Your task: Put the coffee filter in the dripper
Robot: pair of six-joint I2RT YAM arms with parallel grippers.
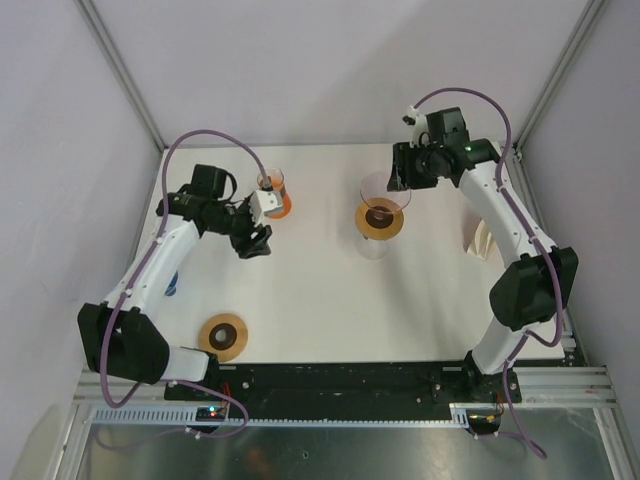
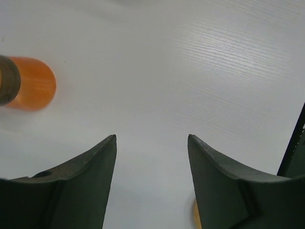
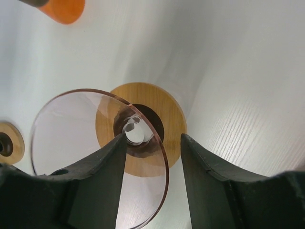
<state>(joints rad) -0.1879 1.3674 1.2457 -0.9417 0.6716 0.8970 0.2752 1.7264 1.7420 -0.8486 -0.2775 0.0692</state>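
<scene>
The dripper (image 1: 384, 192) is a clear pinkish glass cone seated in a wooden ring (image 1: 380, 224) on a glass stand at the table's middle right. My right gripper (image 1: 392, 182) hovers over its far rim. In the right wrist view the dripper (image 3: 71, 129) has its thin rim running between my right gripper's (image 3: 152, 137) spread jaws, with a gap on the right side. The coffee filter (image 1: 481, 238), a folded white paper, lies at the table's right edge beside the right arm. My left gripper (image 1: 256, 243) hangs open over bare table (image 2: 152, 137), holding nothing.
An orange cup (image 1: 274, 193) stands at the back left, just beyond the left gripper, and shows as an orange cup (image 2: 31, 88) in the left wrist view. A second wooden ring (image 1: 223, 336) lies near the front left. A blue object (image 1: 172, 285) peeks out under the left arm.
</scene>
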